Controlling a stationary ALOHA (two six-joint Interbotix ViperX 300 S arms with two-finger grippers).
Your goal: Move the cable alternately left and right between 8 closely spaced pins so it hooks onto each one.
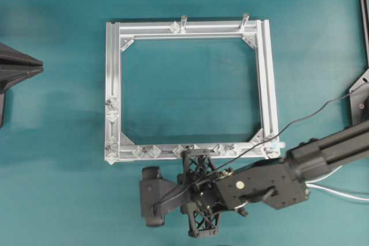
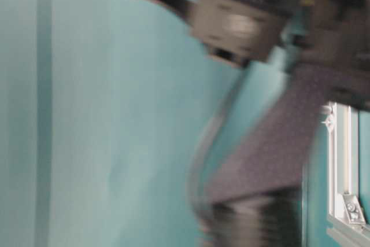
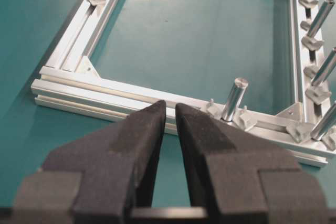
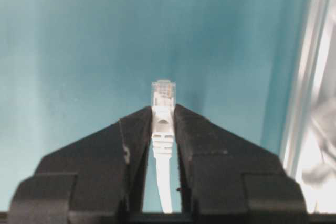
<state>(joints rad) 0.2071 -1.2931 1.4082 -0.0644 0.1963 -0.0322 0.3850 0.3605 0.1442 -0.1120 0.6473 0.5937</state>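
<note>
right wrist view shows the cable, plug tip poking just past the right gripper, jaws clamped on it | table-level view blurred, overhead hides that grip | left gripper jaws narrowly parted, empty, frame just ahead

A square silver frame of slotted rails lies flat on the teal worktop; triangular metal brackets brace its inner corners; two slim upright posts stand on the far rail, well apart from each other.
</note>
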